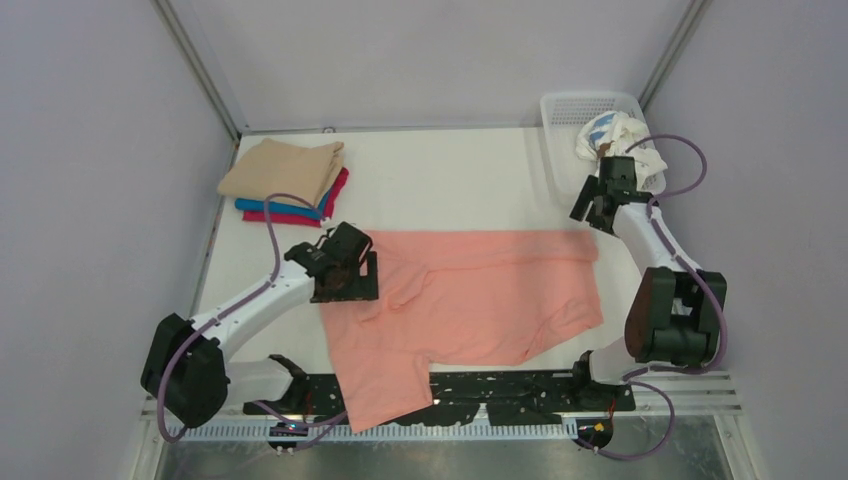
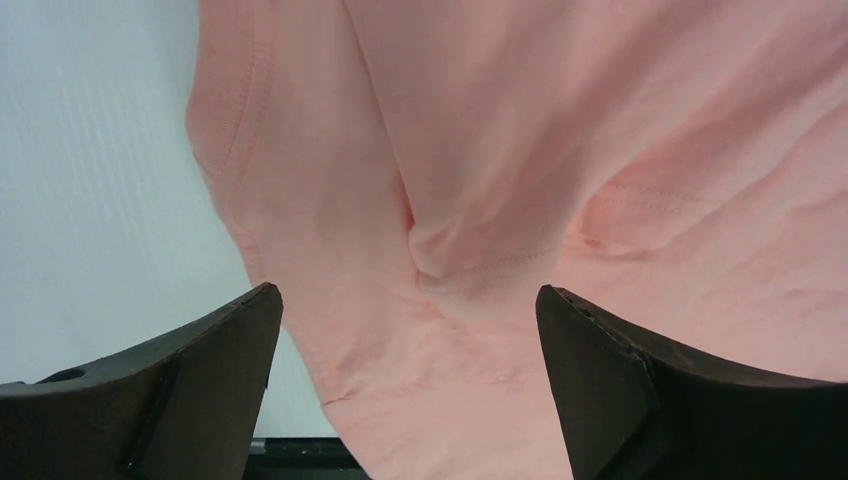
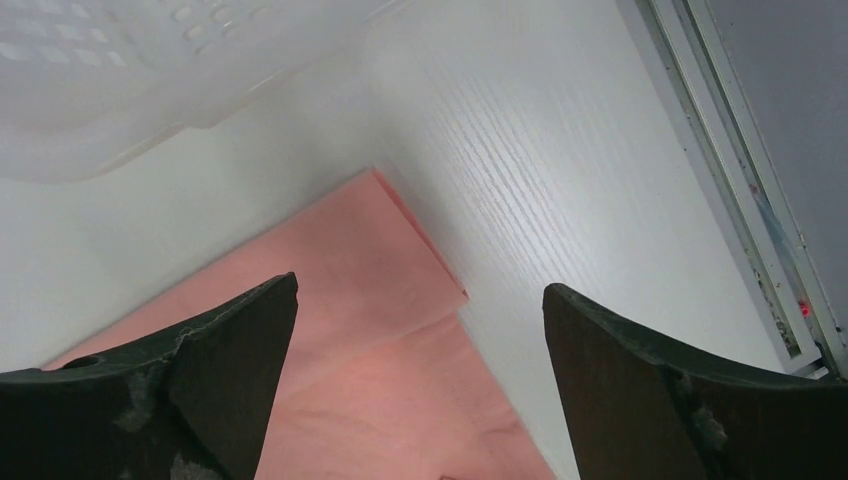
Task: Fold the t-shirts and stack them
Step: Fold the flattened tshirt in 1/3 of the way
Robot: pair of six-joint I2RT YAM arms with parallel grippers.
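Note:
A salmon-pink t-shirt (image 1: 470, 300) lies spread across the middle of the white table, one sleeve hanging over the near edge. My left gripper (image 1: 345, 270) hovers open over the shirt's left edge; in the left wrist view its gripper (image 2: 408, 295) frames the sleeve seam of the pink shirt (image 2: 520, 180) with nothing held. My right gripper (image 1: 598, 208) stands open above the shirt's far right corner; the right wrist view has the gripper (image 3: 420, 290) over the folded corner of the pink cloth (image 3: 370, 290). A stack of folded t-shirts (image 1: 285, 180), tan over blue and magenta, sits at the far left.
A white plastic basket (image 1: 590, 115) with crumpled light cloth stands at the far right corner. Grey walls and metal frame posts enclose the table. A black rail (image 1: 500, 385) runs along the near edge between the arm bases.

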